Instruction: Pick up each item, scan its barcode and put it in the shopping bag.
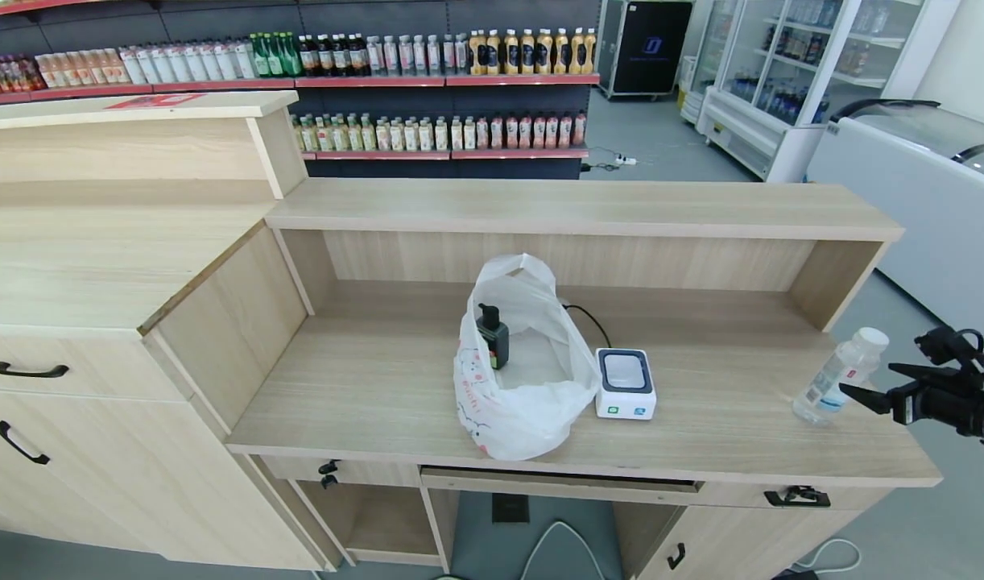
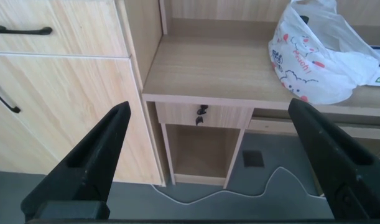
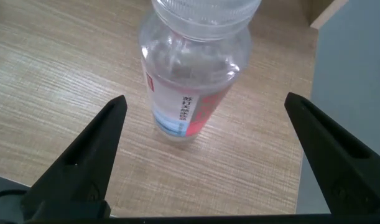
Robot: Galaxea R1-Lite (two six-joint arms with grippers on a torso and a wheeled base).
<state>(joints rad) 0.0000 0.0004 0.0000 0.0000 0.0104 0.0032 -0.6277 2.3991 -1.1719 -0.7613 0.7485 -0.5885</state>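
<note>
A clear plastic bottle (image 1: 840,373) with a white cap stands upright near the counter's right end; up close it is the bottle (image 3: 191,74) with a red and blue label. My right gripper (image 1: 874,387) is open just to its right, fingers (image 3: 84,162) spread wide and apart from it. A white shopping bag (image 1: 520,362) sits mid-counter, open, with a dark pump bottle (image 1: 492,334) inside. The white barcode scanner (image 1: 624,383) stands right of the bag. My left gripper (image 2: 208,168) is open, raised well above the counter's height by its left front, with the bag (image 2: 320,59) only at the edge of its view.
The wooden counter (image 1: 379,387) has a raised back shelf (image 1: 580,209) and a taller cabinet (image 1: 97,266) on the left. A black cable (image 1: 593,322) runs behind the scanner. Drawers with keys (image 2: 202,114) sit under the counter edge. Drink shelves and freezers stand behind.
</note>
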